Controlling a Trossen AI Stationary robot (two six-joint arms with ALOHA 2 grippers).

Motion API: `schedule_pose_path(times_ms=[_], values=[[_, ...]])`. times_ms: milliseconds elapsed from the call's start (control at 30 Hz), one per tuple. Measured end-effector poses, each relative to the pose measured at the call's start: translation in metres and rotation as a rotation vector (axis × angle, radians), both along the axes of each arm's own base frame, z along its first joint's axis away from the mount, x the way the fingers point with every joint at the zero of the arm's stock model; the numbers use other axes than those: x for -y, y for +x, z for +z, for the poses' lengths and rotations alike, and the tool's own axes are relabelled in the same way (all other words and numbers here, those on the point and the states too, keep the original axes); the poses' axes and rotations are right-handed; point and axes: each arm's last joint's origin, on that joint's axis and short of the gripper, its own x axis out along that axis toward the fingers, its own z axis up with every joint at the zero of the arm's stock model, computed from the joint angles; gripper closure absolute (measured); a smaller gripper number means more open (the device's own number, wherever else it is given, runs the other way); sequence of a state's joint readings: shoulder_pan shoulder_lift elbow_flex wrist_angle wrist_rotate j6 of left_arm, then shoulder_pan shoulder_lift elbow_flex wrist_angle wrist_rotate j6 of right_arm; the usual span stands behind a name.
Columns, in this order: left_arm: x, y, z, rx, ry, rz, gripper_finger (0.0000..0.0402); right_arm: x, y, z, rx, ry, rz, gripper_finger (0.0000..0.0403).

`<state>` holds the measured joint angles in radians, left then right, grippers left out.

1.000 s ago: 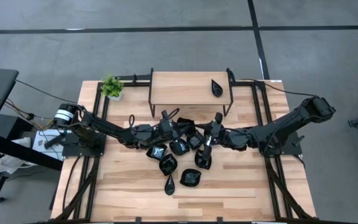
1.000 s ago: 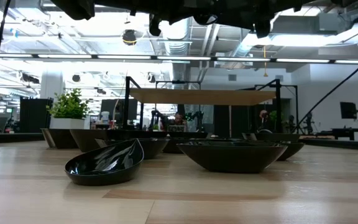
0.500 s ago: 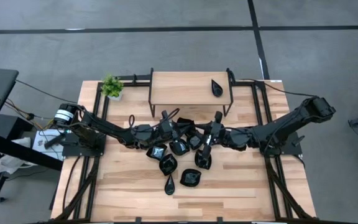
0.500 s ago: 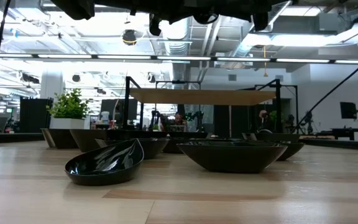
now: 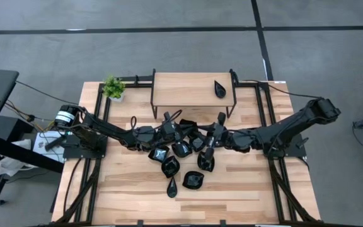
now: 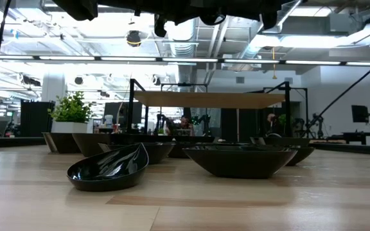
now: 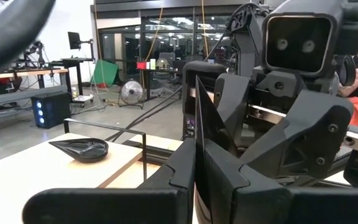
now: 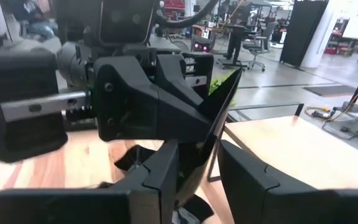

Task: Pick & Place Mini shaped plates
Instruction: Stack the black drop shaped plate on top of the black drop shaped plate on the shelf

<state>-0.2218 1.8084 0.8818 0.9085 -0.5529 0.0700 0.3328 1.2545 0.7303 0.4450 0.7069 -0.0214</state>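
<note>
Above the middle of the table my two grippers meet tip to tip, both level. My left gripper (image 5: 186, 133) (image 7: 199, 165) is shut on one black mini plate (image 7: 201, 118), which stands on edge between them. My right gripper (image 5: 207, 136) (image 8: 199, 165) has its fingers part open around the same plate (image 8: 219, 106) from the other side. Several more mini plates (image 5: 181, 150) lie in a loose pile on the table below, seen close in the low view (image 6: 108, 168). One leaf-shaped plate (image 5: 220, 89) (image 7: 79, 150) rests on the raised wooden shelf (image 5: 191, 90). My left gripper pinches the plate's side edge between its two fingers, coming level from the table's left. The plate stands upright on edge, lifted clear of the pile. My right gripper has one finger on each side of the plate's near part (image 8: 209, 149), coming level from the table's right.
A small green potted plant (image 5: 113, 87) (image 6: 71, 109) stands at the far left corner. The shelf's black frame (image 5: 152, 94) rises just beyond the grippers. Black rails (image 5: 99, 126) run along both sides of the table. Bare wood (image 5: 244, 189) lies toward the near edge.
</note>
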Motion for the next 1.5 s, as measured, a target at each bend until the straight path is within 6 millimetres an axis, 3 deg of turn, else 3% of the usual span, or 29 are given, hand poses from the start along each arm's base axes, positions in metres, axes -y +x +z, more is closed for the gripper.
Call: schedule_pose_path(times_ms=[300, 833, 1200, 1500], values=[[0.000, 0.000, 0.000, -0.002, 0.001, 0.002, 0.0376, 0.001, -0.004, 0.016, -0.120, -0.024, 0.002, 0.0295], [0.000, 0.000, 0.000, 0.000, 0.000, 0.004, 0.0376, -0.010, 0.036, 0.034, -0.373, -0.065, -0.094, 0.0294], [0.000, 0.000, 0.000, -0.004, 0.001, -0.001, 0.0376, -0.008, 0.028, 0.054, -0.407, -0.022, -0.121, 0.0295], [0.000, 0.000, 0.000, -0.004, 0.001, 0.001, 0.0376, -0.007, 0.026, 0.054, -0.418, -0.017, -0.125, 0.0295]])
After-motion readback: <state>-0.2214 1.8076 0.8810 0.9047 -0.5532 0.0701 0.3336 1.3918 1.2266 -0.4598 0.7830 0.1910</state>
